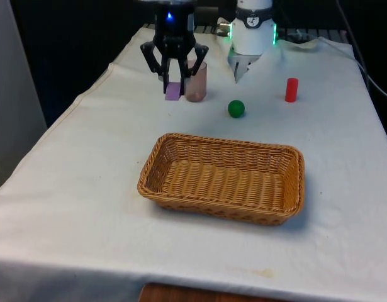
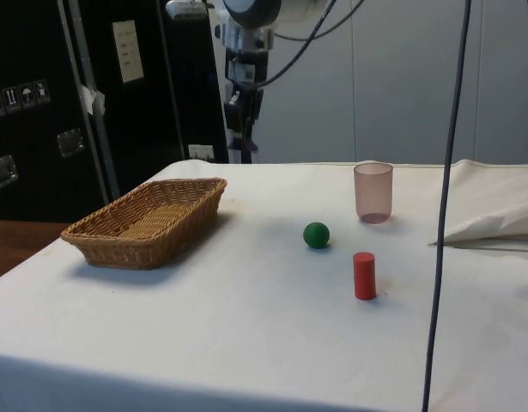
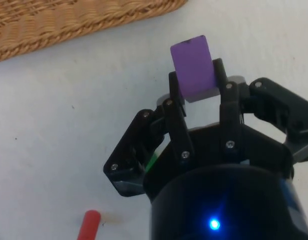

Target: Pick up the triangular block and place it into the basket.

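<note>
Over at the front view's left, the gripper [image 1: 173,85] hangs above the cloth at the table's [image 1: 86,189] far end, and it has the purple block [image 1: 173,92] pinched between its two fingers. The claw is closed down to the block's width, a finger pressed on each side, most of the block poking out past the fingertips. The wrist view confirms it: the gripper [image 3: 199,85] grips the purple block [image 3: 193,67], which is clear of the white cloth below. Just beside the claw, toward the front view's right, stands the translucent pink cup [image 1: 196,81], upright. Next along comes the green ball [image 1: 236,108], resting on the cloth, and farther right the red cylinder [image 1: 291,89], standing on end. The wicker basket [image 1: 157,158] sits nearer the camera, in the middle of the table, well apart from the claw and its load. From the side, the gripper [image 2: 244,137] hangs beyond the basket's [image 2: 118,236] far end.
</note>
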### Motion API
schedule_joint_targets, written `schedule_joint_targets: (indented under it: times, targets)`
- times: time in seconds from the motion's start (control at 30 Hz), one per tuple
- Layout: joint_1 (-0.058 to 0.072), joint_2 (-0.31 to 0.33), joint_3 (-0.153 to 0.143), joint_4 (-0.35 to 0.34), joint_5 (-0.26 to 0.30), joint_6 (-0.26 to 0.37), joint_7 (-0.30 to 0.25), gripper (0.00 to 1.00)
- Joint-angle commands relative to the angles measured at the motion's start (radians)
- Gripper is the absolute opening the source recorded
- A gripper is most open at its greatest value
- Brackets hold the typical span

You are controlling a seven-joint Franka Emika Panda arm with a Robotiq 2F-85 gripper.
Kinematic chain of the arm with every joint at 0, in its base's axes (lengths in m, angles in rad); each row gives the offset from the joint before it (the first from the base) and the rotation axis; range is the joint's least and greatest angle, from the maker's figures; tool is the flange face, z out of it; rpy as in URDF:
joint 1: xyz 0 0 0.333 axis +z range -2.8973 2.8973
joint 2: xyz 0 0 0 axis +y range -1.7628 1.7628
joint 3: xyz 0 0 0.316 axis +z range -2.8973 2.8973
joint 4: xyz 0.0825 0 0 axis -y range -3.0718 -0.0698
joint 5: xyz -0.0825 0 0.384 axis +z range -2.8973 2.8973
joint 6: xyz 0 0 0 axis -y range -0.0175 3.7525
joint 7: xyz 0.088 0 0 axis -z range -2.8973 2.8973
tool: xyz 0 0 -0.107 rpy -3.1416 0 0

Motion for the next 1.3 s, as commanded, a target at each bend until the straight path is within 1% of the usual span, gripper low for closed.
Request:
schedule_joint_targets:
  times: [0.0,0.1,0.23,0.27,0.3,0.5,0.53,0.57,0.6,0.73,0.77,0.8,0.83,0.93,0.97,1.1,1.13,1.17,1.27]
  targets:
    - [0.007,0.001,-0.011,0.009,-0.023,-0.016,0.020,0.33]
    - [0.007,-0.003,-0.009,0.028,-0.034,-0.038,0.029,0.33]
    - [0.007,0.013,-0.004,0.073,-0.044,-0.079,0.043,0.33]
    - [0.002,-0.004,0.000,0.048,-0.026,-0.057,0.023,0.33]
    - [0.007,0.013,-0.004,0.073,-0.044,-0.079,0.043,0.33]
    - [0.011,0.064,0.003,0.156,-0.037,-0.123,0.048,0.33]
    - [0.012,0.070,0.005,0.165,-0.036,-0.127,0.048,0.33]
    - [0.009,0.066,0.005,0.158,-0.031,-0.118,0.041,0.33]
    - [0.012,0.076,0.006,0.173,-0.035,-0.131,0.047,0.33]
    - [0.015,0.103,0.014,0.211,-0.034,-0.143,0.051,0.33]
    - [0.015,0.108,0.016,0.219,-0.034,-0.145,0.052,0.33]
    - [0.012,0.102,0.016,0.210,-0.031,-0.136,0.045,0.33]
    - [0.016,0.114,0.017,0.226,-0.035,-0.147,0.053,0.33]
    - [0.018,0.138,0.024,0.260,-0.035,-0.153,0.061,0.33]
    - [0.018,0.138,0.024,0.260,-0.035,-0.153,0.061,0.33]
    - [0.020,0.172,0.033,0.309,-0.035,-0.165,0.075,0.33]
    - [0.018,0.168,0.035,0.304,-0.031,-0.154,0.068,0.33]
    - [0.022,0.180,0.034,0.321,-0.035,-0.167,0.079,0.33]
    - [0.024,0.213,0.041,0.364,-0.035,-0.177,0.091,0.33]
